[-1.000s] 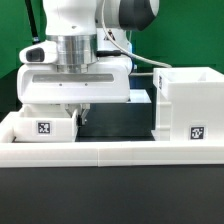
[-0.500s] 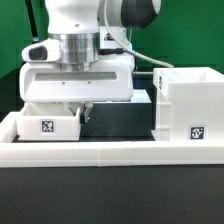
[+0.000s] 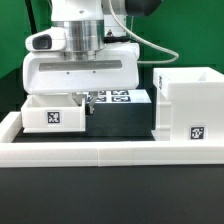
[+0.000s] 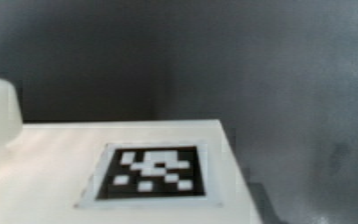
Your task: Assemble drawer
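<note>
The dark table fills the lower part of the exterior view, and a long white rail runs across it. My arm hangs over the middle. The open white drawer case stands upright at the exterior view's right, a tag on its front. The smaller white drawer box, also tagged, hangs lifted in my gripper at the exterior view's left, well apart from the case. Behind them lies the marker board. My gripper is down at the box's near wall; my jaws are clamped on it. The blurred wrist view shows a tagged white panel, a side of the drawer box.
</note>
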